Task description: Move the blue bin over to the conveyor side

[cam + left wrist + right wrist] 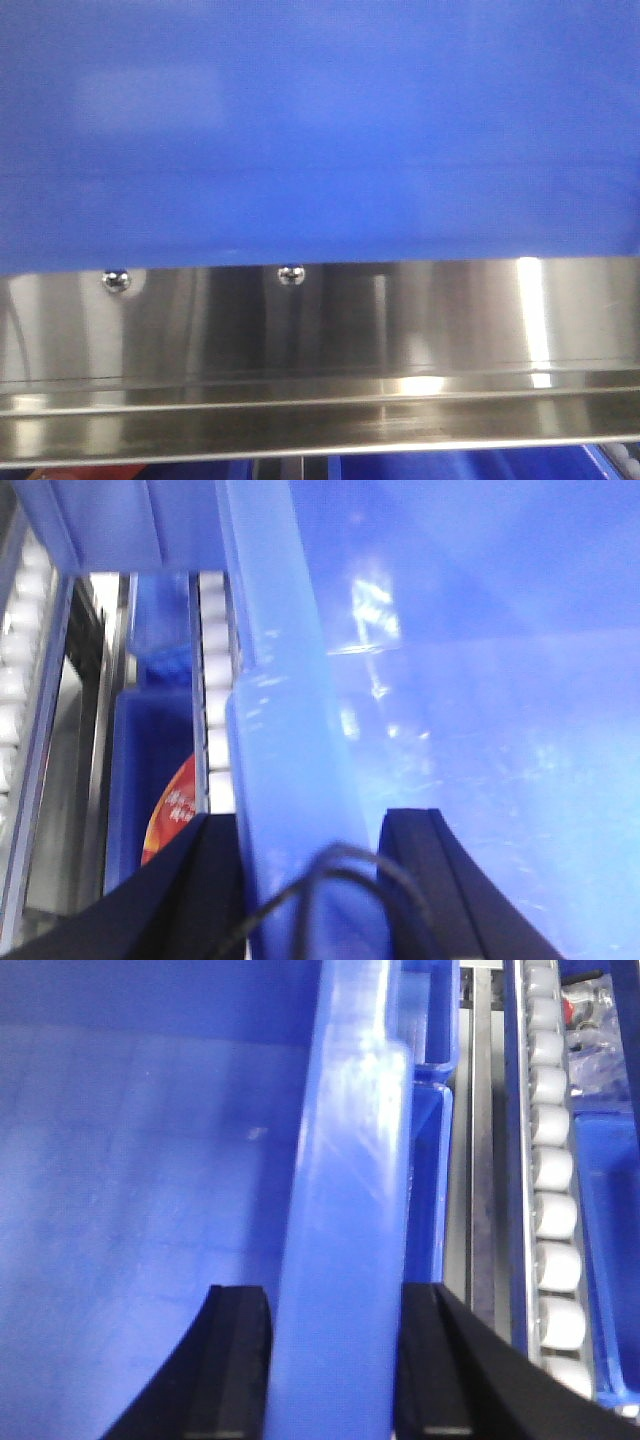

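Observation:
The blue bin (320,130) fills the upper front view, its smooth wall right in front of the camera above a steel rail. My left gripper (312,880) is shut on the bin's thick rim (285,730), one black finger outside, one inside the bin. My right gripper (335,1360) is shut on the opposite rim (345,1190) the same way, its fingers (235,1360) pressed against both faces. The bin's bare floor shows in both wrist views (130,1190). The conveyor with the black belt and red frame is out of view.
A stainless-steel rail (320,340) with two round bolts runs under the bin. White rollers (552,1210) in a steel-railed rack lie right of the right gripper, and others (215,680) left of the left gripper. Other blue bins (150,750) sit below, one holding a red-orange packet (172,805).

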